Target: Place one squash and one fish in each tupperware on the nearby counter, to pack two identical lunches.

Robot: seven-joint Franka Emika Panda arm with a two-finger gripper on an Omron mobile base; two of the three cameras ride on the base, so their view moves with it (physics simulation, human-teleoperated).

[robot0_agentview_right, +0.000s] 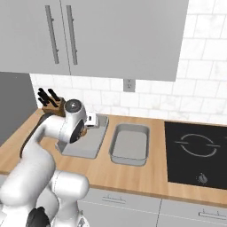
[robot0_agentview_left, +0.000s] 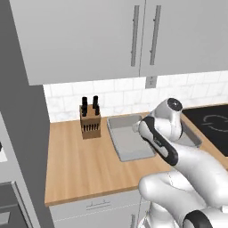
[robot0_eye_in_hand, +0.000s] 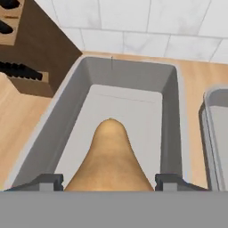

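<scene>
A tan, pear-shaped squash (robot0_eye_in_hand: 109, 158) sits between my fingertips (robot0_eye_in_hand: 50, 181), its narrow end pointing ahead. My gripper (robot0_eye_in_hand: 109, 181) is shut on it and hangs just above the left tupperware (robot0_eye_in_hand: 129, 67), whose grey floor lies bare below. The base views show this tub (robot0_agentview_left: 127, 144) next to the knife block, with my hand (robot0_agentview_right: 91, 119) over its near end. The second tupperware (robot0_agentview_right: 129, 144) stands to its right, with nothing in it. The fish are out of view.
A wooden knife block (robot0_agentview_left: 90, 120) stands left of the tubs on the counter (robot0_agentview_left: 80, 169), close to my hand. A black cooktop (robot0_agentview_right: 197, 150) lies to the right. Tiled wall and grey upper cabinets (robot0_agentview_right: 88, 35) close off the back.
</scene>
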